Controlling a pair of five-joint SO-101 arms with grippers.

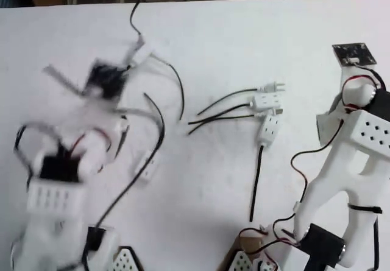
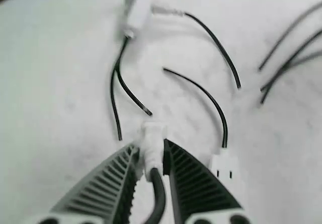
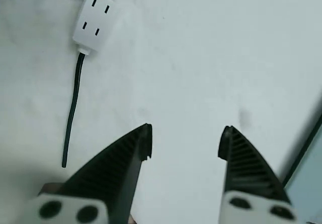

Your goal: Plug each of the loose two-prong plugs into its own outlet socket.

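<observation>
Standing by the white table (image 1: 207, 186), I see the left gripper (image 2: 151, 148) at the lower middle of its wrist view. Its ribbed black jaws are pinched tight on a small white plastic plug body (image 2: 153, 136), whose thick black cord trails back between them. I cannot tell which way its prongs face. Just beside it, at the lower right of that view, a white socket block with two slots (image 2: 225, 166) lies on a thin black wire (image 2: 206, 90).

In the lower half of the right wrist view, the right gripper (image 3: 185, 136) hangs wide open over bare table with nothing in it. It is well apart from the white four-slot outlet socket (image 3: 93, 25) at the upper left. In the high view that socket sits centre right, with white pronged plugs (image 1: 266, 101) just above it.

The trouble I'd expect is that these sockets look light and loose. A push from the held plug would likely shove one away unless the other arm braces it, and that arm is nowhere close. The plug could also twist in the pinch, or its cord could snag the stray wires.
</observation>
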